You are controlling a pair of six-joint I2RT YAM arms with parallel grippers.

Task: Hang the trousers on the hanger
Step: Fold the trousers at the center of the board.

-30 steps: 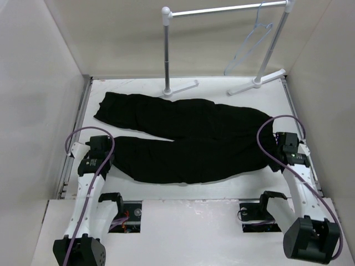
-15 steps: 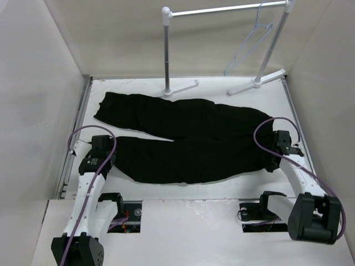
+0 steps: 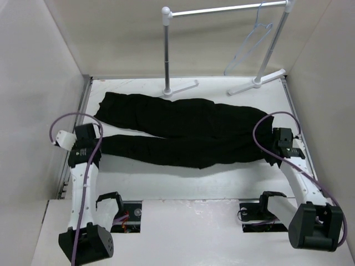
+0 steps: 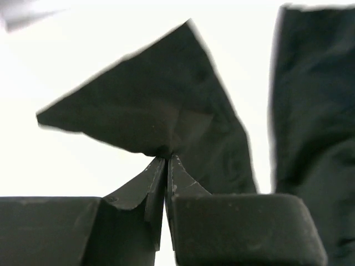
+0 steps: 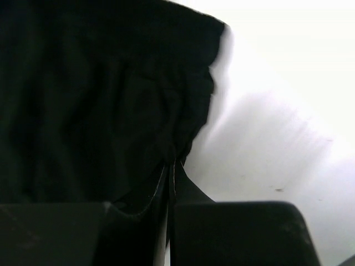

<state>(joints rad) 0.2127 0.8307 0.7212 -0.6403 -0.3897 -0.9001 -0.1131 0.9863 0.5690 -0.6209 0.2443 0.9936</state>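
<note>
White table (image 3: pixel 183 180) borders the trousers (image 3: pixel 183 130), whose end edges left tool (image 4: pixel 166 157) and right tool (image 5: pixel 173 164) clamp.

Same build on both arms: white shell links, broken up by black joint housings. On the left arm (image 3: pixel 83 177) a chunky round black base motor (image 3: pixel 86 250) is seen at about 7 o'clock in the overhead view. The matching right base motor (image 3: pixel 313 227) is at 5 o'clock under the right arm (image 3: pixel 299 185). A thin purple left cable (image 3: pixel 70 114) and right cable (image 3: pixel 255 134) are looped off the wrists. The left gripper (image 4: pixel 166 160) and right gripper (image 5: pixel 171 165) are done in matte black, with blocky bodies and thin wedge fingers, lightly scuffed.
</note>
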